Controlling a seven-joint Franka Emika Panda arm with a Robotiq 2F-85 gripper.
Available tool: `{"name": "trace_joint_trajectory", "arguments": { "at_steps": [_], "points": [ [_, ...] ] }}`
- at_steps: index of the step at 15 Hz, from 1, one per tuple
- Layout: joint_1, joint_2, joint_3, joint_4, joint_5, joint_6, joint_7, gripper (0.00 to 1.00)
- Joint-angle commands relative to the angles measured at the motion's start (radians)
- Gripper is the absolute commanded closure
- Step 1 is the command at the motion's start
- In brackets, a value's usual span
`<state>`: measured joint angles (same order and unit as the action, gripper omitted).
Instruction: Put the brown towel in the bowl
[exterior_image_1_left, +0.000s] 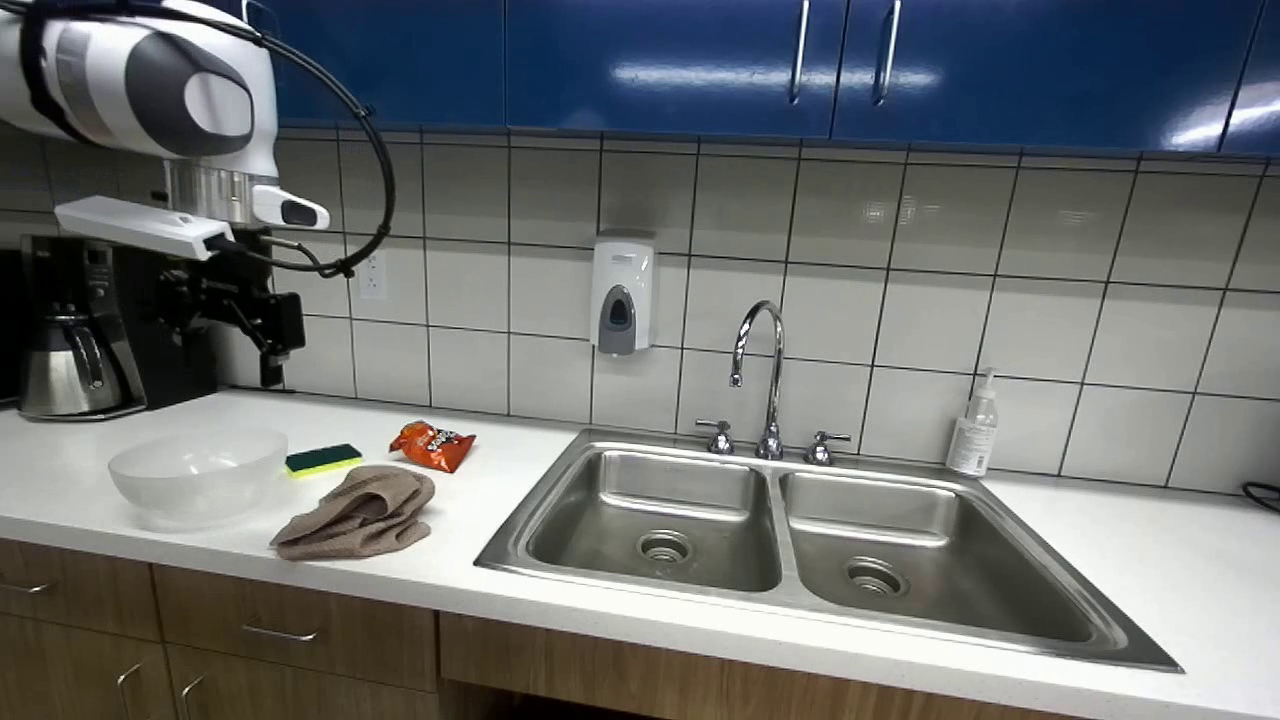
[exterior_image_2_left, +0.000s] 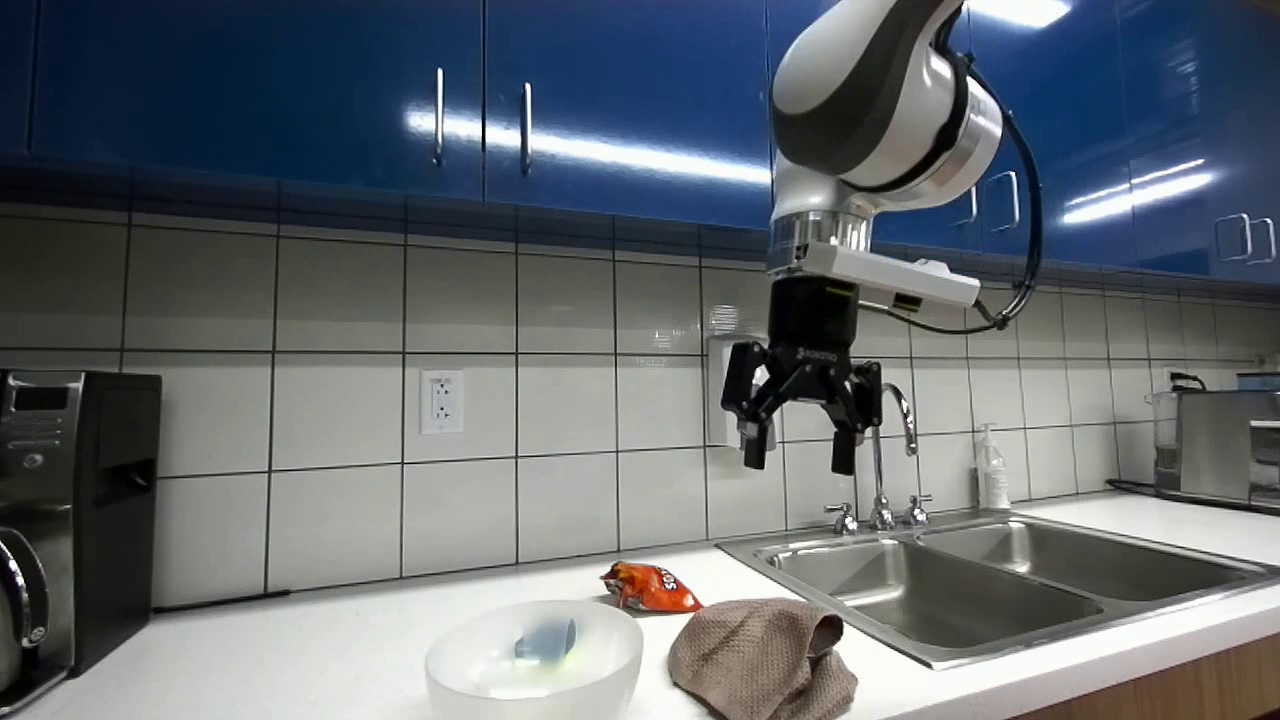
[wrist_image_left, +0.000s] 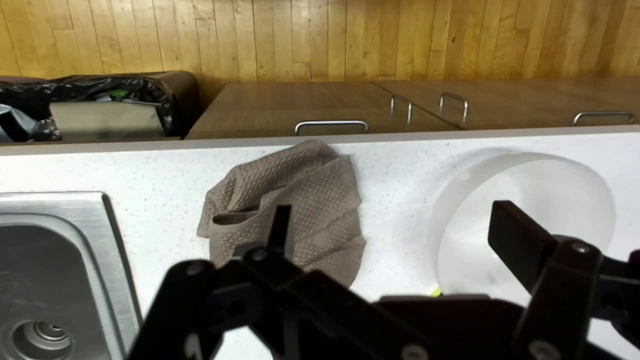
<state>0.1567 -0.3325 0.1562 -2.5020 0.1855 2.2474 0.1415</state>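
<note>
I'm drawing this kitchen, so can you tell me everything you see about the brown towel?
The brown towel looks like cloth with a bumpy weave. It lies crumpled, partly folded over itself, on the white counter near its front edge, between the bowl and the sink. Only the counter clearly touches it; the open gripper hangs higher, not touching it.

On the bench (exterior_image_1_left: 1150, 560) I see a sponge (exterior_image_1_left: 323, 459) near an orange packet (exterior_image_1_left: 433, 446), and set into it a double sink (exterior_image_1_left: 783, 530) with a tap (exterior_image_1_left: 773, 420). In an exterior view I catch a metal appliance (exterior_image_2_left: 1215, 450), too cut off to name.
</note>
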Motion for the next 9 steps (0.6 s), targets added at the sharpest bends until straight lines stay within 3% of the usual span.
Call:
{"name": "trace_joint_trajectory", "arguments": {
  "at_steps": [1, 9],
  "points": [
    [-0.056, 0.126, 0.017, 0.084, -0.102, 0.054, 0.113, 0.0],
    [-0.094, 0.301, -0.008, 0.211, -0.265, 0.053, 0.386, 0.0]
  ]
}}
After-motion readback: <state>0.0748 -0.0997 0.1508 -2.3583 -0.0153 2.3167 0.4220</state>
